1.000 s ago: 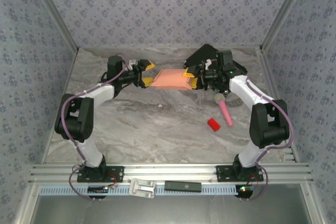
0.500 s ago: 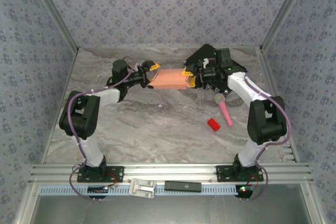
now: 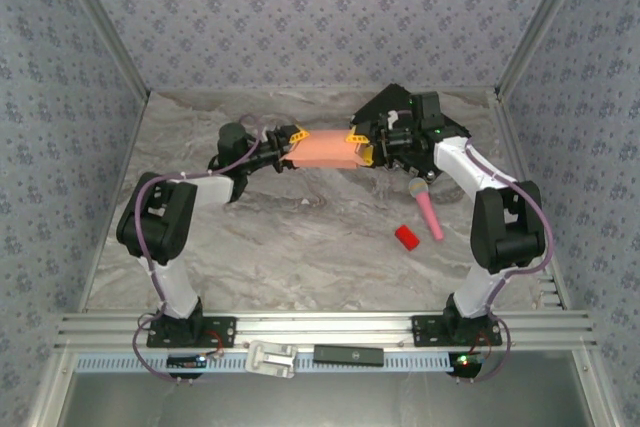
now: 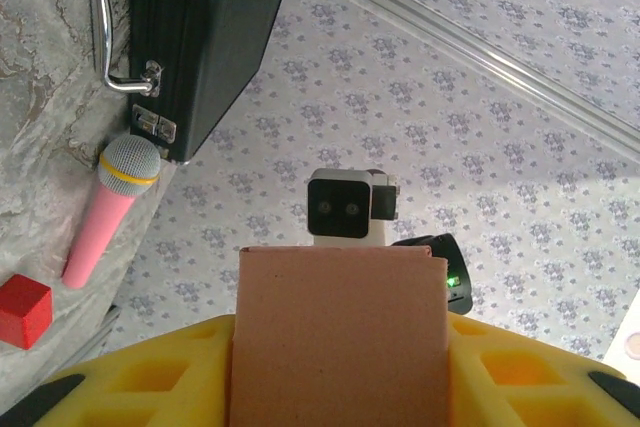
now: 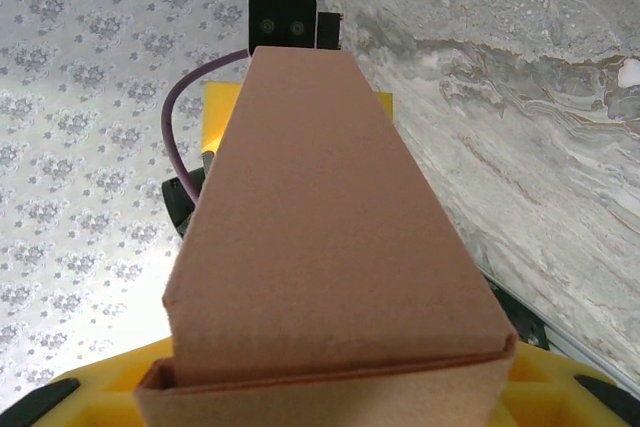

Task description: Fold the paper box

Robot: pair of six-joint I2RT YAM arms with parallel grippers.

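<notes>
No legible text, label or number. The paper box [image 5: 320, 247] shows plain cardboard; any marking on the black bar [image 3: 348, 354] is too small to read.

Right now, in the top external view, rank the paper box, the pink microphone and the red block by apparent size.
1. paper box
2. pink microphone
3. red block
The box looks lifted nearer the camera, so it may appear somewhat enlarged.

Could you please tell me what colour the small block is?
The block is red, clearest in the left wrist view.
</notes>
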